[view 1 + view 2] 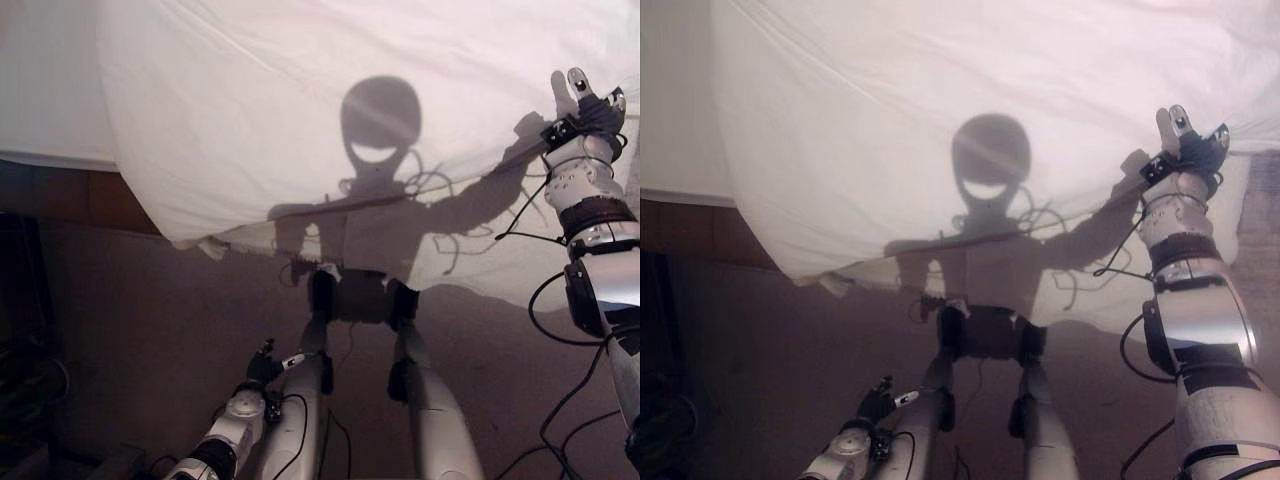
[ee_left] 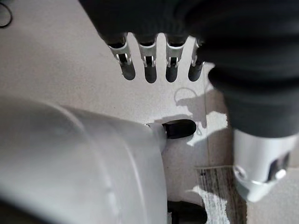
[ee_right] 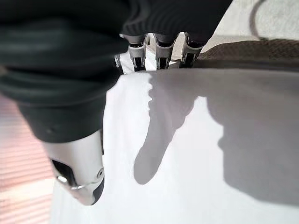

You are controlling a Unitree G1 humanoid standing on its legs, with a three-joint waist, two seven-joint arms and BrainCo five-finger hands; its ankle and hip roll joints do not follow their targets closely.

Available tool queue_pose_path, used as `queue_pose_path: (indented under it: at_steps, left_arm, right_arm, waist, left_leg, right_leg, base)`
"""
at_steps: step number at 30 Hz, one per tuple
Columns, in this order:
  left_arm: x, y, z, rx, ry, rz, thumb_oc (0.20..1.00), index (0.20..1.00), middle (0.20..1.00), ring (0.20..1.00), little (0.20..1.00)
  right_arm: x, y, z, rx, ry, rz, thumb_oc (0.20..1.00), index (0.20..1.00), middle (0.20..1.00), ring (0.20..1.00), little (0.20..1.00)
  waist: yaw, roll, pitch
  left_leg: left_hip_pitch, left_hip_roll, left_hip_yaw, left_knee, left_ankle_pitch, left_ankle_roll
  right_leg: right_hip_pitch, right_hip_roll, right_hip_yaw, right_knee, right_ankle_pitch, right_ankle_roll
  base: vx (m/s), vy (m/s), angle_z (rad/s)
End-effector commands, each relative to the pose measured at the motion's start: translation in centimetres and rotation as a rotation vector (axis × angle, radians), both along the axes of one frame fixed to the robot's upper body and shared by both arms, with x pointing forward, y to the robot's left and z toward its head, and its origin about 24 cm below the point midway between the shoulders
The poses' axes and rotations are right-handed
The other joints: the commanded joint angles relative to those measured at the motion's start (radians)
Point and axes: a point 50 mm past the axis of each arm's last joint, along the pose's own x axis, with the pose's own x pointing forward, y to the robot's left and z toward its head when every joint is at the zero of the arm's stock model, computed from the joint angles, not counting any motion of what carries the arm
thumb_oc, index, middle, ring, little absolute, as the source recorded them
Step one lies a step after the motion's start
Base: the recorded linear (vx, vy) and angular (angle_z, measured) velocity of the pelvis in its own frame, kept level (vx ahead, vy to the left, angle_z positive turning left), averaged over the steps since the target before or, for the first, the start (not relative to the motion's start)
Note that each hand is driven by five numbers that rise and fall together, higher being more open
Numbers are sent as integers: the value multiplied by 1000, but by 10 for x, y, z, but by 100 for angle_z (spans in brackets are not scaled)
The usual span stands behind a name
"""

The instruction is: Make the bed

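The right hand [image 1: 583, 100] is raised at the upper right of the left eye view, set against the white duvet [image 1: 330, 110], with a finger and the thumb standing up past the dark cover. In its own wrist view the fingers [image 3: 161, 55] reach over the top of the cloth and their tips go out of sight behind the fold, while the thumb [image 3: 77, 175] hangs free in front of the white surface, apart from it. Whether the fingers are curled onto the cloth or merely laid over its edge I cannot tell.

The duvet fills the upper half of both eye views. Its long lower edge sags from the upper left down across the middle and climbs again toward the right, where the raised hand meets it. A loose corner [image 1: 195, 245] droops at the left centre, over the dark floor [image 1: 130, 330]. A paler stretch of bed [image 1: 45, 90] shows at the far upper left, beyond the duvet.

The left hand [image 1: 262, 362] hangs low at the bottom centre of the left eye view, well apart from the cloth. In its wrist view the fingers [image 2: 149, 70] are straight and spread, holding nothing, with floor past them.

So the right hand is the nearer one by far. The drooping corner lies up and to the left of the idle left hand, and that side looks like the one the next reach would have to answer.
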Motion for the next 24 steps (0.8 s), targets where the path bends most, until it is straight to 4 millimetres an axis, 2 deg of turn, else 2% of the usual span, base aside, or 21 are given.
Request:
queue_pose_path:
  at_steps: [1, 3, 11, 16, 17, 18, 19, 24]
  left_arm:
    - [-7, -1, -5, 34, 26, -20, 1000, 1000, 1000, 1000, 1000]
    - [1, -4, 2, 31, -15, -25, 1000, 1000, 1000, 1000, 1000]
    - [15, -8, 17, 11, -96, -32, 1000, 1000, 1000, 1000, 1000]
    - [18, -10, 21, -2, -111, -30, 1000, 1000, 1000, 1000, 1000]
    - [18, -10, 21, -2, -111, -30, 1000, 1000, 1000, 1000, 1000]
    - [19, -10, 21, -8, -108, -27, 1000, 1000, 1000, 1000, 1000]
    - [19, -10, 22, -15, -111, -26, 1000, 1000, 1000, 1000, 1000]
    - [18, -10, 20, -29, -100, -10, 1000, 1000, 1000, 1000, 1000]
  right_arm:
    - [-11, -5, 45, -216, -11, -45, 1000, 1000, 1000, 1000, 1000]
    - [-11, -1, 55, -320, 48, -56, 1000, 1000, 1000, 1000, 1000]
    - [-8, 8, 65, -597, 235, -99, 1000, 1000, 1000, 1000, 1000]
    - [-11, 1, 66, -697, 343, -151, 1000, 1000, 1000, 1000, 1000]
    - [-11, 1, 66, -697, 343, -151, 947, 947, 947, 947, 947]
    - [-11, 1, 65, -749, 384, -149, 438, 438, 438, 438, 438]
    - [-11, 0, 65, -749, 385, -154, 200, 200, 200, 200, 200]
    - [-7, 1, 52, -690, 359, -112, 200, 200, 200, 200, 200]
  waist:
    - [32, -69, 31]
    - [33, -75, 41]
    - [43, -82, 63]
    - [48, -84, 63]
    - [48, -84, 63]
    - [49, -84, 63]
    - [48, -83, 63]
    - [50, -85, 63]
  left_leg:
    - [4, -75, 4, -10, -10, -20]
    - [-15, -74, -5, -10, -2, -21]
    - [-59, -79, -35, -10, 18, -25]
    - [-80, -84, -51, -10, 27, -26]
    - [-80, -84, -51, -10, 27, -26]
    - [-85, -87, -57, -10, 30, -28]
    - [-86, -88, -60, -10, 31, -28]
    - [-65, -90, -64, -10, 28, -22]
  right_leg:
    - [2, 9, 53, 8, 24, 97]
    - [-12, 8, 44, 10, 26, 95]
    - [-45, 6, 16, 13, 23, 92]
    - [-60, 4, 4, 15, 19, 90]
    - [-60, 4, 4, 15, 19, 90]
    - [-63, 2, 0, 17, 20, 90]
    - [-63, 0, -3, 18, 19, 89]
    - [-49, -3, -1, 24, 12, 87]
  base:
    - [-16, -27, 7]
    - [-17, -40, 6]
    - [-3, -27, 9]
    - [6, -19, 9]
    - [0, -15, 12]
    - [0, -6, 8]
    - [0, 3, 8]
    - [-2, 20, 6]
